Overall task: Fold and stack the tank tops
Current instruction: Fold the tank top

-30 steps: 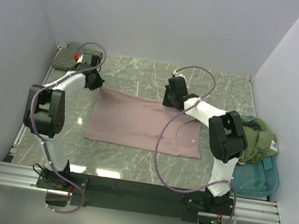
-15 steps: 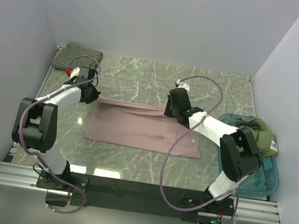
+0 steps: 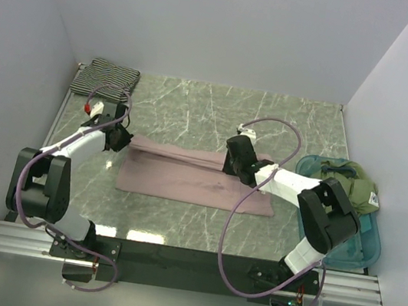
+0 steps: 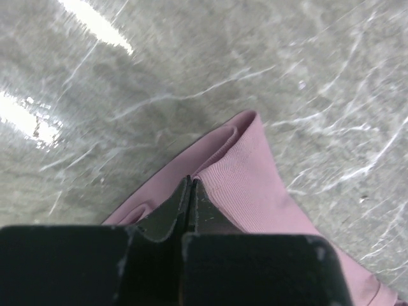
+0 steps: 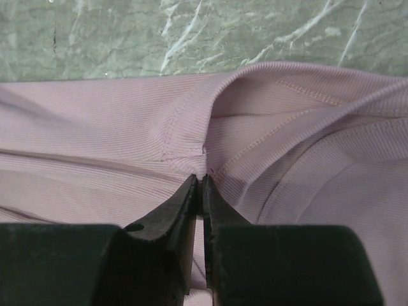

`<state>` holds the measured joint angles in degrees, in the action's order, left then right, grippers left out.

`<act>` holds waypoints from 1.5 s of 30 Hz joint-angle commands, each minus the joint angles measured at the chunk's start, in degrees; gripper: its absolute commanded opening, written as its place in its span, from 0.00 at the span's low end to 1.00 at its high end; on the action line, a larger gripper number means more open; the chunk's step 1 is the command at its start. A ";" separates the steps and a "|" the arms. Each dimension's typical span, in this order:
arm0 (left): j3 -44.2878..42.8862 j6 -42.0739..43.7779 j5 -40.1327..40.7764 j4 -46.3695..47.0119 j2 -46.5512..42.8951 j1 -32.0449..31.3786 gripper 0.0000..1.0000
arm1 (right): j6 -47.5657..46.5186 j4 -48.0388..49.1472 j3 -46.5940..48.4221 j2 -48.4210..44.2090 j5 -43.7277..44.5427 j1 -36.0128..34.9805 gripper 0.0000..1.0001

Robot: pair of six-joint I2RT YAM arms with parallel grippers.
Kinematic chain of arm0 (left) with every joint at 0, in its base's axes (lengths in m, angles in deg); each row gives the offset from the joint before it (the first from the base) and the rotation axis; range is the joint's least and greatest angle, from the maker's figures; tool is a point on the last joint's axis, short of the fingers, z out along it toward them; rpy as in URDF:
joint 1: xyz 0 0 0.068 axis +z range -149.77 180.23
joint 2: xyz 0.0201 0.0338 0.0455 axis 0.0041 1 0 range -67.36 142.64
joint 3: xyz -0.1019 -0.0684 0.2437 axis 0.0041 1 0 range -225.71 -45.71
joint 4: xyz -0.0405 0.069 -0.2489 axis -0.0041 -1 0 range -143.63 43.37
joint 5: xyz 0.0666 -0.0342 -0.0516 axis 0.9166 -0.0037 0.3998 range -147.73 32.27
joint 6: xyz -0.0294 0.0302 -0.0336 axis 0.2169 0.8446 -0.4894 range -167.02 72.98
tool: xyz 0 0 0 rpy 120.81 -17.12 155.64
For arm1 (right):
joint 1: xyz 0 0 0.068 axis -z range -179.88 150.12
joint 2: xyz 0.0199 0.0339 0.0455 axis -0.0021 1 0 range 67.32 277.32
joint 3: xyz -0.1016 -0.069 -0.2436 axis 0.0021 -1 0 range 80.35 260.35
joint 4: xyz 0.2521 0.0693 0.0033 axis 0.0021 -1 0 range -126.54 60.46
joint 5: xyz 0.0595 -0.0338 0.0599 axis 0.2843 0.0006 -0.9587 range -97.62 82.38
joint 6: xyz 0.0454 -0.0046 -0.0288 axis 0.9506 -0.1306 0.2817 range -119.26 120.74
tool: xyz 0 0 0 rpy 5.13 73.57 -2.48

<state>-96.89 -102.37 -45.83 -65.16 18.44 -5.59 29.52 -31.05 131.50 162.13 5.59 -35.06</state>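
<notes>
Your mauve-pink tank top [image 3: 183, 185] lies spread mid-table, its far edge raised into a long fold. Your left gripper [image 4: 190, 183] is clamped on that edge's left corner, and your right gripper [image 5: 199, 183] is pinched on the stitched edge at the right. Farther back, the black-and-white striped tank top [image 3: 105, 79] sits folded in the far-left corner. That makes two tops and two grippers.

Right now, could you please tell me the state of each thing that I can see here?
pink tank top: partly folded, far edge raised, near part flat on the table
striped tank top: folded, lying in the far left corner
left end effector: shut on the pink tank top
right end effector: shut on the pink tank top
teal tray: holds crumpled olive cloth
</notes>
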 commanded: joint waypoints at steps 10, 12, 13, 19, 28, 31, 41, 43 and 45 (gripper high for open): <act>1.70 -0.11 -0.30 2.88 -2.65 -0.06 0.01 | 0.67 4.07 2.01 -1.64 1.03 0.02 0.45; 1.78 0.16 -0.39 2.79 -2.48 -0.06 0.01 | 0.93 3.19 3.85 -1.03 0.24 0.46 0.45; 1.78 0.24 -0.30 2.79 -2.57 -0.06 0.01 | 1.02 2.93 4.47 -0.76 -0.20 0.46 0.45; 1.61 0.60 -0.91 2.88 -2.66 -0.06 0.01 | 1.90 0.12 8.52 0.56 -1.61 0.64 0.46; 1.34 0.95 -1.44 3.06 -2.57 -0.06 0.01 | 2.87 -2.87 10.89 5.03 -3.19 0.64 0.47; 1.17 0.86 -1.53 2.97 -2.39 -0.06 0.01 | 2.87 -2.88 11.07 5.30 -3.28 0.46 0.47; 1.61 0.77 -1.18 2.62 -3.18 -0.06 0.01 | 2.95 -1.74 8.18 3.20 -0.83 0.11 0.18; 1.78 0.60 -1.09 2.44 -3.88 -0.15 0.01 | 2.87 -1.03 7.03 1.88 -0.47 0.02 0.12; 2.22 0.16 -1.18 2.44 -4.24 -0.06 0.01 | 3.04 0.02 5.19 0.91 0.06 -0.24 0.08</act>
<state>-94.90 -102.22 -47.36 -63.63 17.09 -5.59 32.29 -33.48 138.52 166.85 3.34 -34.79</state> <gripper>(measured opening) 0.015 0.097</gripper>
